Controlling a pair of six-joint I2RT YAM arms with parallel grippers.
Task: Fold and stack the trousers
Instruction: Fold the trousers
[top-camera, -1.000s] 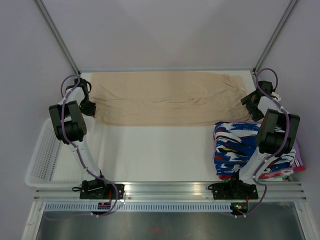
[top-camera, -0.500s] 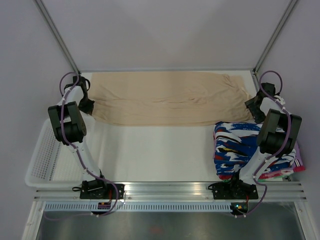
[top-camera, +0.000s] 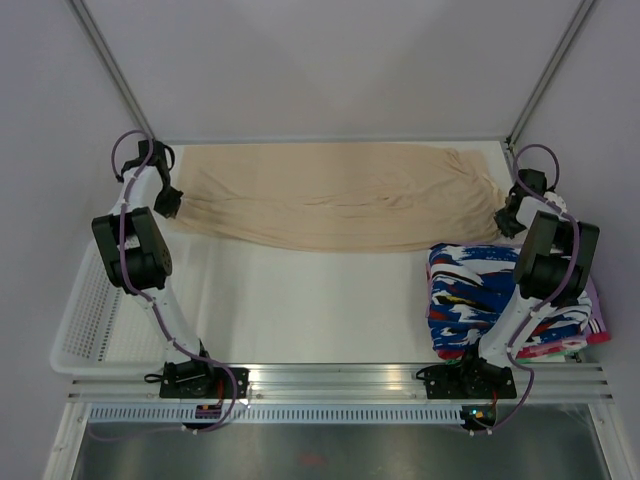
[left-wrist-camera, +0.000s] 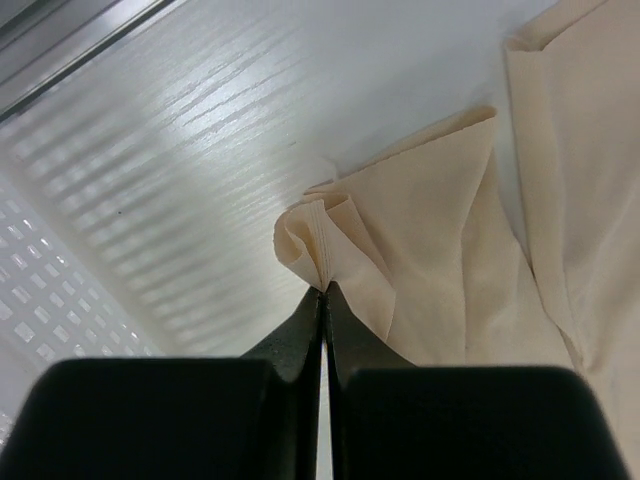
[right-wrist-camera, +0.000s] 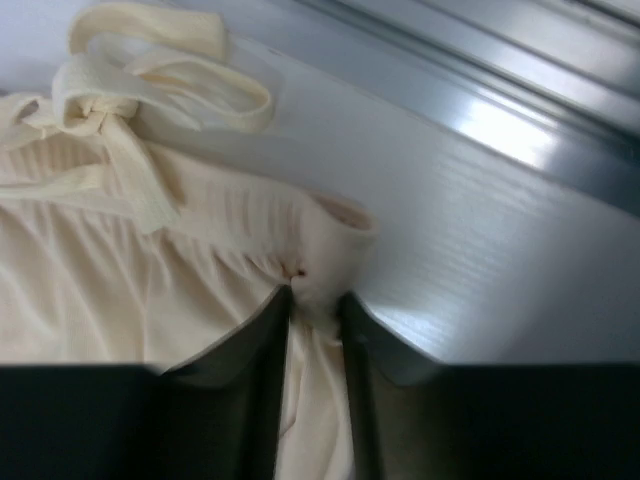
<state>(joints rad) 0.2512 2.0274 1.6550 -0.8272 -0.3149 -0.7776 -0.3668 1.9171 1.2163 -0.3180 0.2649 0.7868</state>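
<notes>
The beige trousers (top-camera: 340, 195) lie spread flat across the back of the table, leg ends at the left and waist at the right. My left gripper (top-camera: 170, 203) is shut on the near corner of a leg hem. In the left wrist view the bunched hem of the trousers (left-wrist-camera: 430, 230) sticks out of the gripper's (left-wrist-camera: 323, 290) closed tips. My right gripper (top-camera: 508, 222) is at the waist's near corner. The right wrist view shows that gripper (right-wrist-camera: 315, 298) with its jaws narrowed onto a fold of waistband of the trousers (right-wrist-camera: 150, 280). The drawstring (right-wrist-camera: 150, 80) lies just beyond.
A stack of folded blue, white and red patterned garments (top-camera: 480, 295) sits at the near right, under the right arm. A white mesh basket (top-camera: 90, 320) hangs off the table's left edge, its wall (left-wrist-camera: 40, 290) close to the left gripper. A metal rail (right-wrist-camera: 480, 80) runs behind the waist.
The left gripper closed on the leg hem and lifted it, raising the near left corner. The right gripper moved onto the waist corner and narrowed its jaws on the fabric.
</notes>
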